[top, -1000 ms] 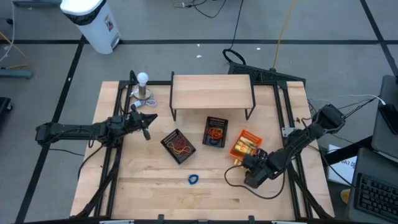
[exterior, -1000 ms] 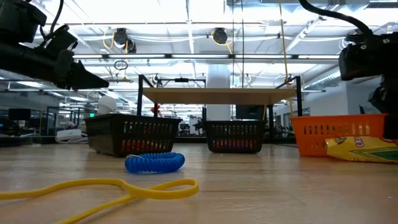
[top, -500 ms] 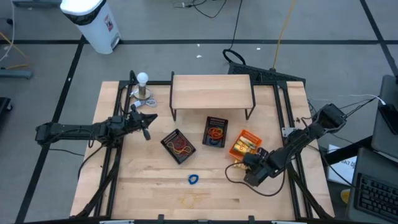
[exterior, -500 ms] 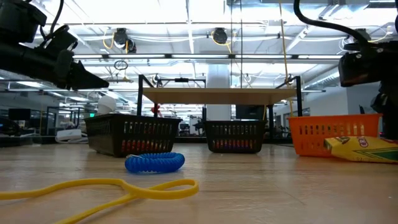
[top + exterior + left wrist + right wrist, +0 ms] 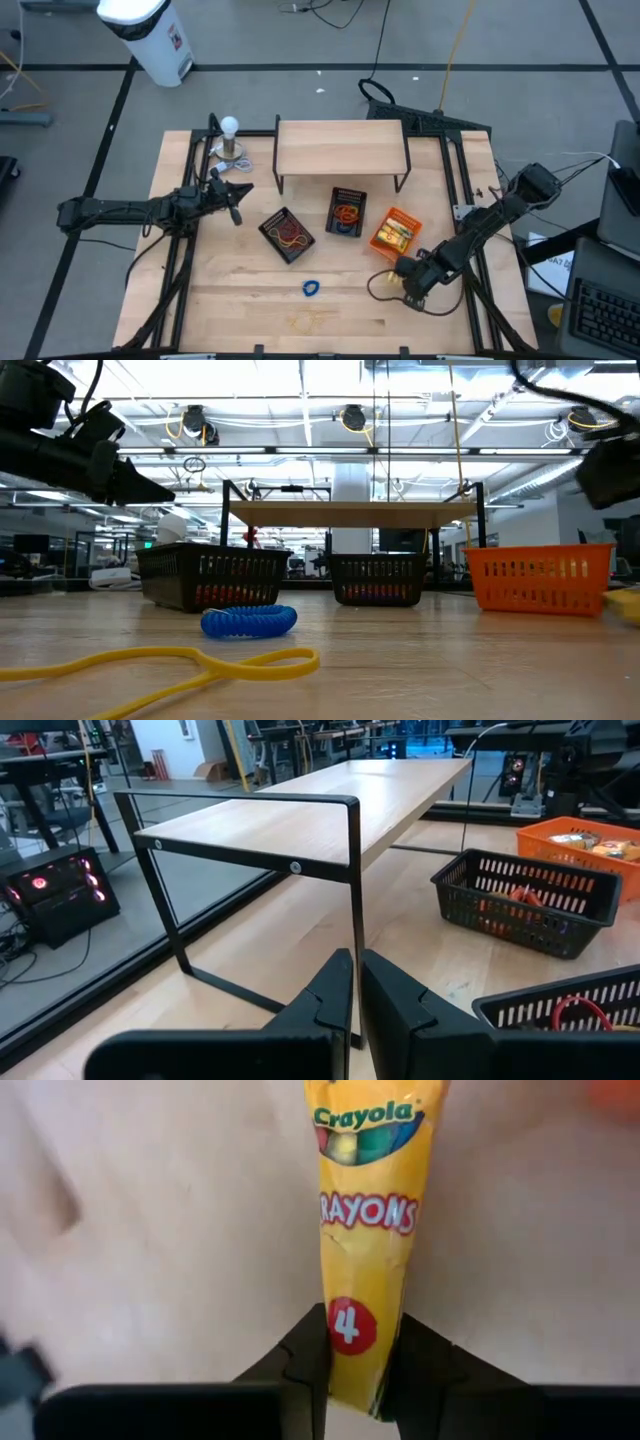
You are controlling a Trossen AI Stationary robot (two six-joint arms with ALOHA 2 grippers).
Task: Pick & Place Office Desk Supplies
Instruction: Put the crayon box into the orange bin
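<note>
A yellow crayon packet (image 5: pixel 362 1230) printed "Crayola Crayons 4" sits pinched at one end between two dark fingers (image 5: pixel 300 1355), its length lying over the wooden counter (image 5: pixel 150 1230). A blue coiled band (image 5: pixel 249 621) and a yellow loop (image 5: pixel 190 665) lie loose on the counter.

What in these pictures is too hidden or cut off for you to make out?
- Crayon packet: right wrist view cuts off its top; right hand covers its lower end.
- Orange tray: its contents are hidden behind its wall in the low view.
</note>
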